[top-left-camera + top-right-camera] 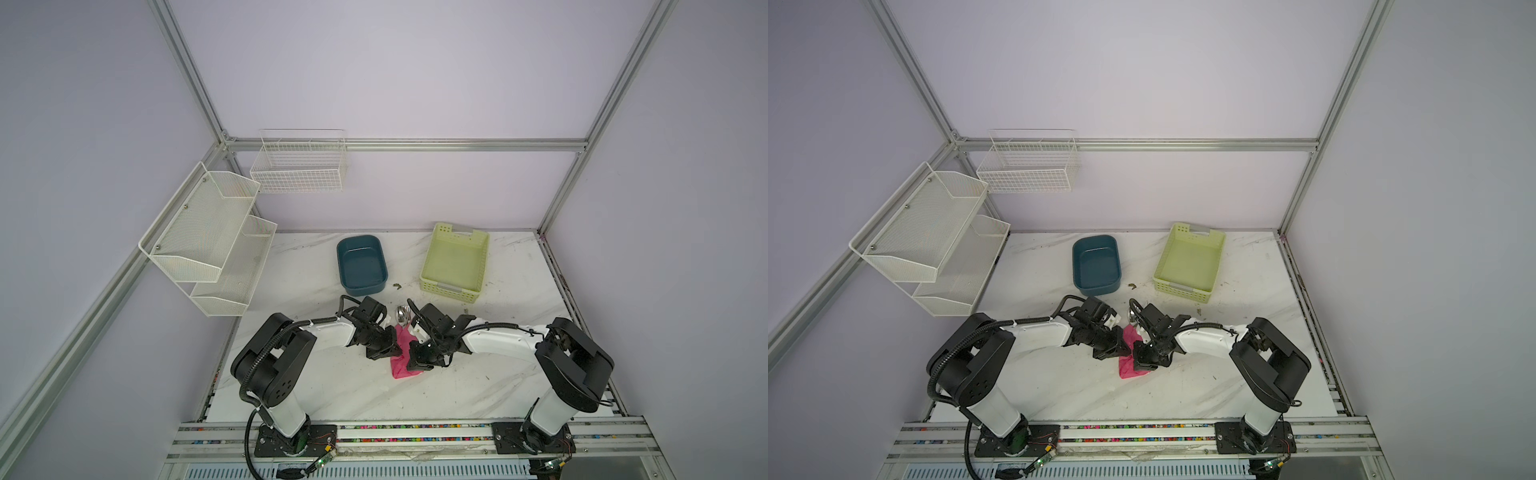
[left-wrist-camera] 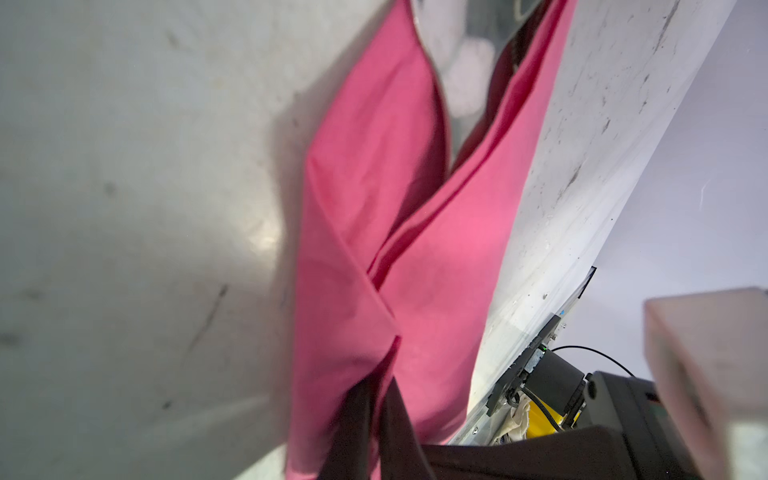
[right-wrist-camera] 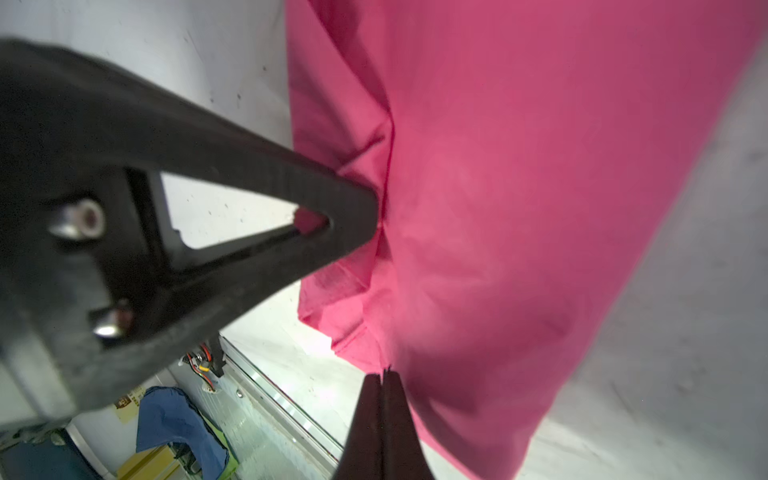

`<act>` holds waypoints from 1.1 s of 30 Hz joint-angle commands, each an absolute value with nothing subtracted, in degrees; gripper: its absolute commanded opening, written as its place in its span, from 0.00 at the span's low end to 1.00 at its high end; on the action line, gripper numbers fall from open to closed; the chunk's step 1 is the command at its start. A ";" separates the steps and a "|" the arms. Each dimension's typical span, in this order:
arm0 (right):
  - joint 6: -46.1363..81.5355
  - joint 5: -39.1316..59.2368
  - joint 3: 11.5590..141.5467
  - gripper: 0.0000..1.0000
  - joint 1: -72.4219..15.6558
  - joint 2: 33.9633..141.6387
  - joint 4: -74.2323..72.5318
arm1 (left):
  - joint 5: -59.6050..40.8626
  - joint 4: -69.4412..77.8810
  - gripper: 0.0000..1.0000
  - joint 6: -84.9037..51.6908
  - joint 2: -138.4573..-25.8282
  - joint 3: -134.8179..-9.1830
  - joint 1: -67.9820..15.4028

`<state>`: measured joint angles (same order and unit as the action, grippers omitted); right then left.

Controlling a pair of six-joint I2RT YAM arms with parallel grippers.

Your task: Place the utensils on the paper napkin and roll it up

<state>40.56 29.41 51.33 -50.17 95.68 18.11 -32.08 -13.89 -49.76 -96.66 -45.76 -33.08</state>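
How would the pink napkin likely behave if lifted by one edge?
Probably floppy: the pink napkin is folded over itself with soft creases, so it would likely drape. It looks like a thin sheet, so probably very light; a push may crumple it rather than slide it. The shiny utensil heads sticking out one end might slip free.

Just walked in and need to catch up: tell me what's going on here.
Both arms are working the paper napkin, which lies on the table folded over the utensils; silver heads poke out its far end. The left gripper is shut on a napkin flap. The right gripper is shut at the napkin's edge; whether it pinches paper is unclear.
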 commanded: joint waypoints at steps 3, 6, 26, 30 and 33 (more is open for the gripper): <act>42.63 30.14 50.14 0.05 -50.69 96.09 15.67 | -28.30 -18.36 0.09 -48.26 -98.10 -48.07 -33.05; 42.04 27.52 50.77 0.05 -50.71 97.06 17.57 | -28.13 -18.46 0.09 -48.26 -97.85 -48.31 -33.06; 41.07 25.20 49.92 0.02 -50.69 98.25 19.16 | -31.97 -17.84 0.09 -49.39 -92.79 -54.34 -34.31; 40.99 25.23 49.83 0.02 -50.69 98.04 19.16 | -32.68 -17.10 0.09 -50.07 -93.88 -56.30 -35.12; 41.09 25.29 49.70 0.02 -50.75 97.70 19.25 | -33.46 -15.80 0.09 -50.73 -95.08 -57.19 -35.63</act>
